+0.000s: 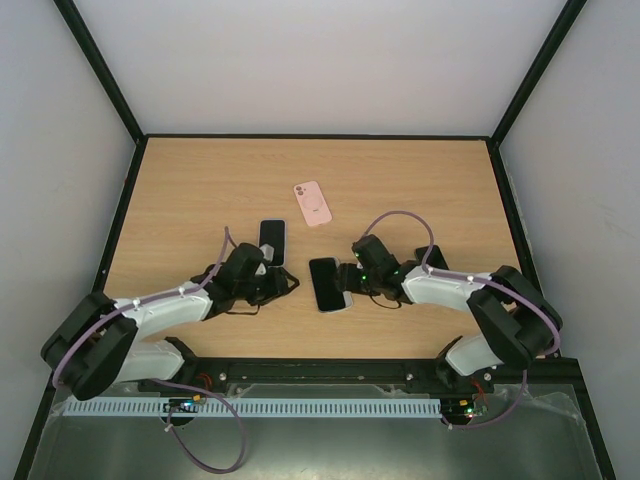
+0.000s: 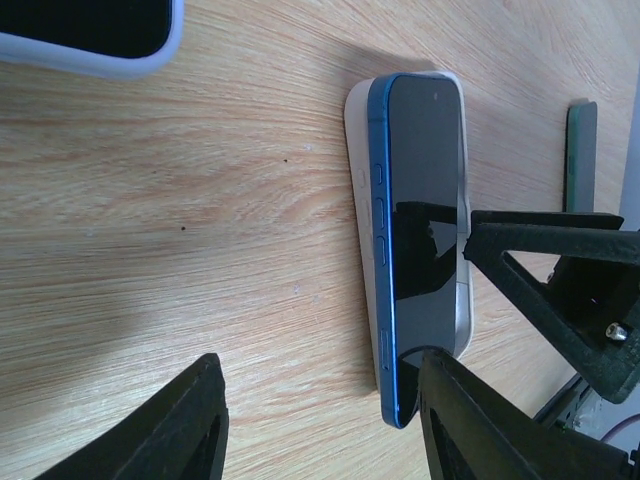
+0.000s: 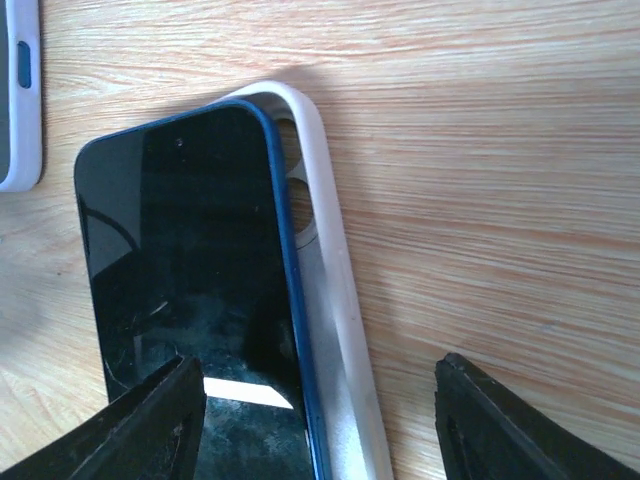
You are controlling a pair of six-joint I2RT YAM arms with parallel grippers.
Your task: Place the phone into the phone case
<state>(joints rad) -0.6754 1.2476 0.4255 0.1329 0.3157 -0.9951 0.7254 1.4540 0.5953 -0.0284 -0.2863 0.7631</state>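
Phone (image 3: 190, 280), blue-edged and screen up, lies between the 2 spread fingers of the right gripper (image 3: 318, 368). That gripper's left finger overlaps the phone's near corner; whether it presses on the glass I cannot tell. The right finger stands apart over wood, beyond the rim of the phone case (image 3: 335, 270).

The phone rests on top of the white case, askew and not seated. Its right long edge crosses the case floor, so the case's right wall and camera cutout show beside it. In the left wrist view the blue side with its buttons sits above the case rim.

The left gripper (image 2: 320, 360) faces the phone's opposite long side with its fingers apart and both wood and the phone's near end in view between them. One finger is just beside the phone's near end.

Beyond the left gripper lies a second phone in a white case (image 1: 272, 241), near but apart from the task pair. A pink case (image 1: 313, 203) lies further back, well apart. A dark flat object (image 1: 436, 257) sits just beside the right arm.

The table (image 1: 200, 190) runs on behind the pink case to a black frame (image 1: 320, 136) at the back and on both sides.
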